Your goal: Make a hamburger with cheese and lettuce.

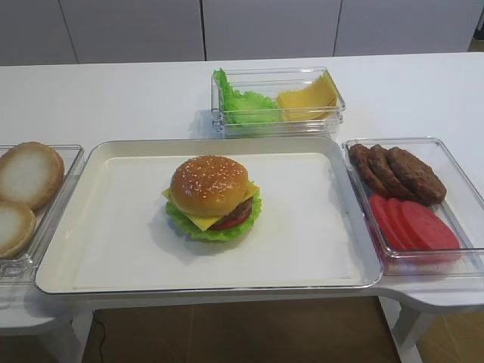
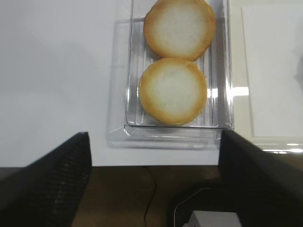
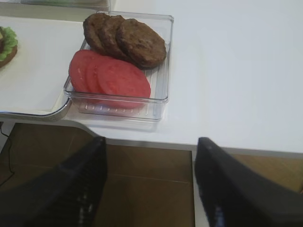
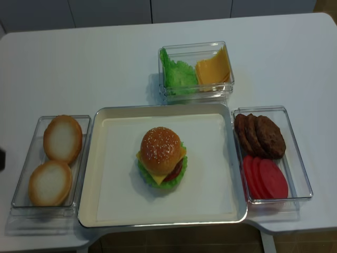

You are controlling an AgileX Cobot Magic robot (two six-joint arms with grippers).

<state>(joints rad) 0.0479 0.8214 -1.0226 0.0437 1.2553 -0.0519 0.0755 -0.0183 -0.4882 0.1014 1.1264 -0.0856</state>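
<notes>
The hamburger (image 1: 211, 195) stands whole on the white tray (image 1: 113, 242), at about its middle, and also shows in the realsense view (image 4: 161, 157). Its golden sesame bun top (image 1: 209, 184) sits over the yellow cheese (image 1: 201, 221), patty and tomato, with the frilly lettuce (image 1: 215, 233) ringing the base. Its edge shows at the far left of the right wrist view (image 3: 6, 45). My right gripper (image 3: 149, 184) is open and empty, higher than the table, in front of its edge, short of the patty box. My left gripper (image 2: 154, 179) is open and empty, higher than the table, in front of its edge, short of the bun box.
A clear box of pale bun halves (image 1: 26, 193) stands left of the tray. A clear box with brown patties (image 1: 397, 172) and red tomato slices (image 1: 412, 223) stands on the right. A box of spare lettuce (image 1: 242, 106) and cheese slices (image 1: 306, 98) stands behind.
</notes>
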